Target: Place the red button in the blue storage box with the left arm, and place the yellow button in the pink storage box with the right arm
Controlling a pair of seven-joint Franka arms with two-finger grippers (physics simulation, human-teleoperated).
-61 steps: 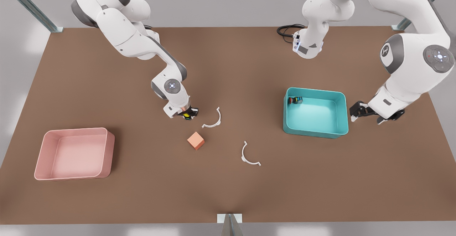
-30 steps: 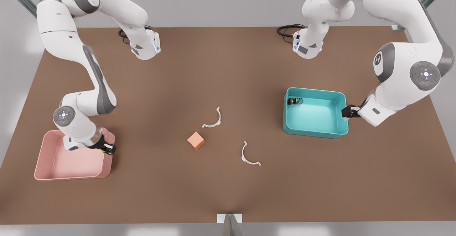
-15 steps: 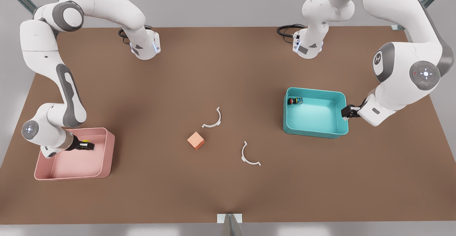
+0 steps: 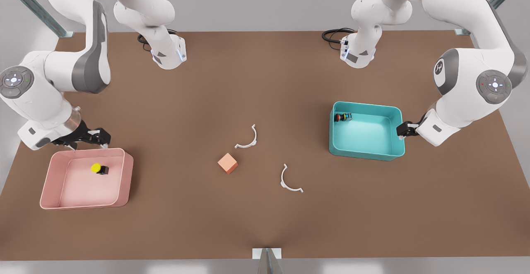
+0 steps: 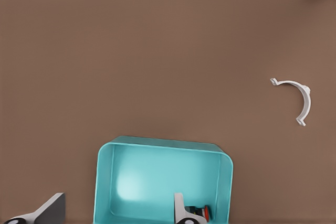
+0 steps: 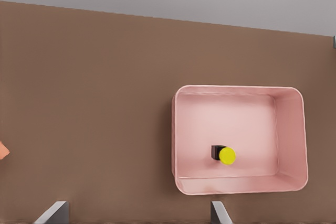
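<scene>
Yellow button (image 4: 96,168) is sitting in the pink storage box (image 4: 124,179) now, toward its 12 o'clock wall in the front view. Half a second ago the right gripper (image 4: 93,138) was clamped on it inside the box; now it's lifted off past that wall, fingers apart and empty. So I'd call that half done. Red button (image 4: 339,117) lies in the blue storage box (image 4: 364,154) at its 10 o'clock corner, with the left gripper (image 4: 405,130) parked at the 3 o'clock wall, open and empty. The right wrist view shows the button's black base beside its cap; the front view adds the orange cube (image 4: 227,163) and both white clips (image 4: 248,138).
</scene>
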